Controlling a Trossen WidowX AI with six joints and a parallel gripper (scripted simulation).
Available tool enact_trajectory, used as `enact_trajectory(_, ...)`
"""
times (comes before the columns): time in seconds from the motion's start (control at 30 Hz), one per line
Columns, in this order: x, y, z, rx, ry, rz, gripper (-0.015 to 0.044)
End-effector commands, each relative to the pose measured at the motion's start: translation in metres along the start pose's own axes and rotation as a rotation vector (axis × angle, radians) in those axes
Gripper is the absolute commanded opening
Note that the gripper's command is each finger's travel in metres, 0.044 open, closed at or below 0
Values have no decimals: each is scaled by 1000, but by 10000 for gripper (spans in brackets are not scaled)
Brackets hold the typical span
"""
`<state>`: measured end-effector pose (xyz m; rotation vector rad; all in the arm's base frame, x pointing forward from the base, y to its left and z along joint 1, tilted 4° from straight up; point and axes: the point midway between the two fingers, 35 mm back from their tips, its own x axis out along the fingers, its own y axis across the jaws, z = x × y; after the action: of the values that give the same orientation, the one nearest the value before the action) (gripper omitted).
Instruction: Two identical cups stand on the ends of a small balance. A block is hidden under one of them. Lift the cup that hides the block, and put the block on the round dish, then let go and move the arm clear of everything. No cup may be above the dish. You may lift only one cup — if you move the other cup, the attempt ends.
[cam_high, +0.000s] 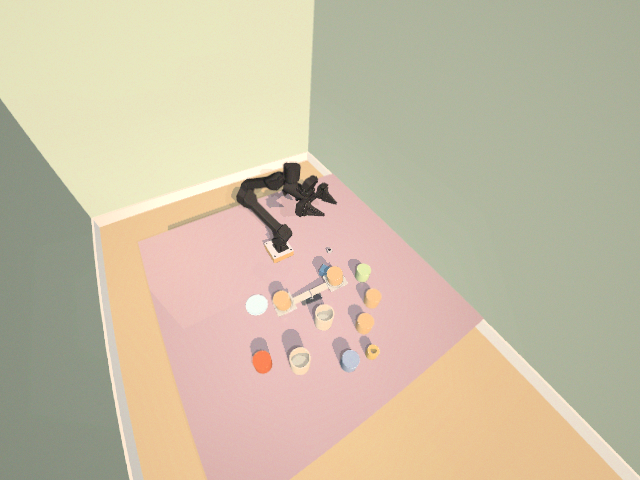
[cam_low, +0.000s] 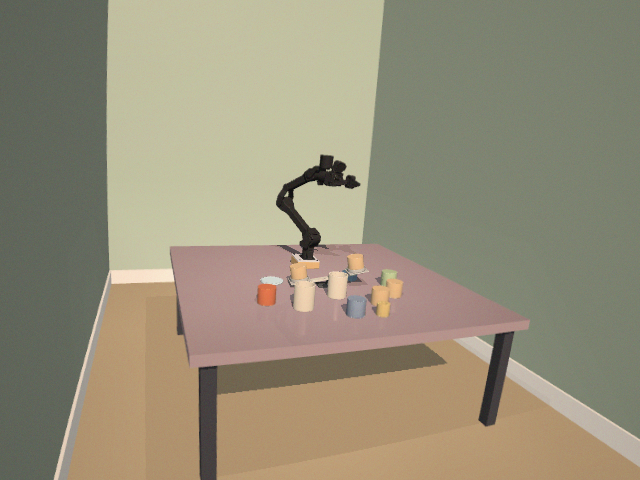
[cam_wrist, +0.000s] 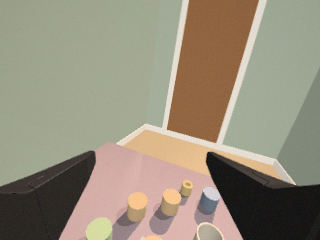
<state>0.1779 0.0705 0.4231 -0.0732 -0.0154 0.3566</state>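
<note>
"How many cups are on the balance (cam_high: 315, 290) (cam_low: 319, 279)?"

"Two, both orange and upside down: the left cup (cam_high: 282, 300) (cam_low: 298, 272) and the right cup (cam_high: 334, 275) (cam_low: 355, 262) (cam_wrist: 153, 238). The left end sits lower than the right."

"And the block?"

"Hidden under one of those two. The left end's dip points to the left cup."

"How many dishes?"

"One round dish (cam_high: 256, 304) (cam_low: 271, 280), just left of the balance, with no cup above it."

"What else is on the counter (cam_high: 232, 403) (cam_low: 232, 330) (cam_wrist: 135, 170)?"

"Two cream cups: one near (cam_high: 299, 361) (cam_low: 303, 296), one farther right (cam_high: 324, 318) (cam_low: 337, 285) (cam_wrist: 209, 233). On the right, two loose orange pots (cam_high: 372, 298) (cam_low: 394, 288) (cam_wrist: 137, 207), one green pot (cam_high: 363, 272) (cam_low: 388, 277) (cam_wrist: 99, 230), one blue pot (cam_high: 349, 360) (cam_low: 356, 307) (cam_wrist: 209, 200) and one small yellow pot (cam_high: 372, 351) (cam_low: 383, 308) (cam_wrist: 187, 188). One red pot (cam_high: 262, 361) (cam_low: 266, 295) stands near left."

"And the end effector (cam_high: 329, 209) (cam_low: 356, 183) (cam_wrist: 152, 156)?"

"Just one, released, two fingers spread with nothing between them, raised high above the counter's far side."
</note>
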Motion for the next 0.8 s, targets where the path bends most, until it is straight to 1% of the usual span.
enact_trajectory(0.0,5,-9,-28,35,102,-58,440)
enact_trajectory(0.37,3,-36,-111,153,399,-240,440)
enact_trajectory(0.77,-28,-59,-193,307,699,-465,440)
